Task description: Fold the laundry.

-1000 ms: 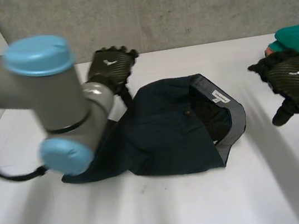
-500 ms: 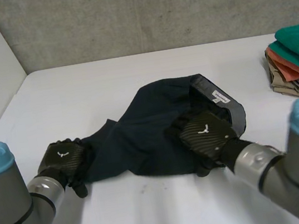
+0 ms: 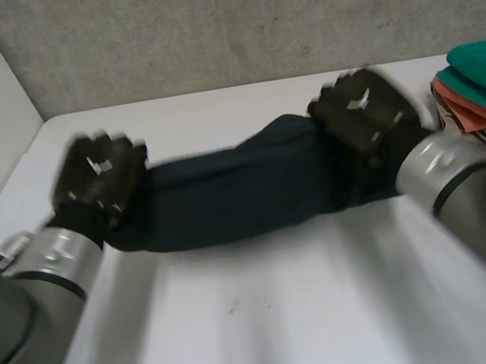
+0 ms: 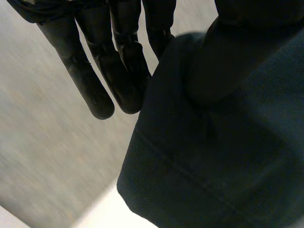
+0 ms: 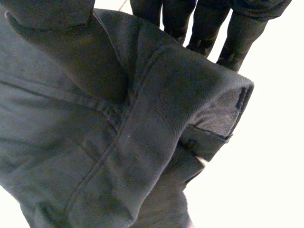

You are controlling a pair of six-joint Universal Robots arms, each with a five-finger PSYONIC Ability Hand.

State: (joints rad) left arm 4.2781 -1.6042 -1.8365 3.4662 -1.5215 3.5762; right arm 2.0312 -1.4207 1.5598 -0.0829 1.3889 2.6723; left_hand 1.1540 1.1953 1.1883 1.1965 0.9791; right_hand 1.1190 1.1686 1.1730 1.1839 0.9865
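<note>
A bare white table (image 3: 273, 324) fills the foreground, with the robot's left arm (image 3: 22, 297) and right arm (image 3: 473, 193) reaching away over it from either side. Between them a dark navy garment (image 3: 235, 192) is drawn out into a long band, one end in each hand; whether its lower edge touches the tabletop cannot be told. The left hand (image 3: 96, 178) holds the band's left end. In its wrist view, the straight fingers (image 4: 123, 61) run behind the hemmed edge of the cloth (image 4: 213, 156) while the thumb presses on the front, pinching the fabric. The right hand (image 3: 366, 116) grips the opposite end. In its wrist view, the thumb (image 5: 47, 12) bears down on the bunched cloth (image 5: 95, 142) and the fingers (image 5: 204, 23) stand behind it, close to a turned-back waistband (image 5: 218, 111) showing a lighter grey lining. Farther back at the table's right side, near the right hand, sits a stack of folded clothes (image 3: 484, 82) in teal, coral and beige. A grey concrete wall (image 3: 228, 19) closes the scene.
</note>
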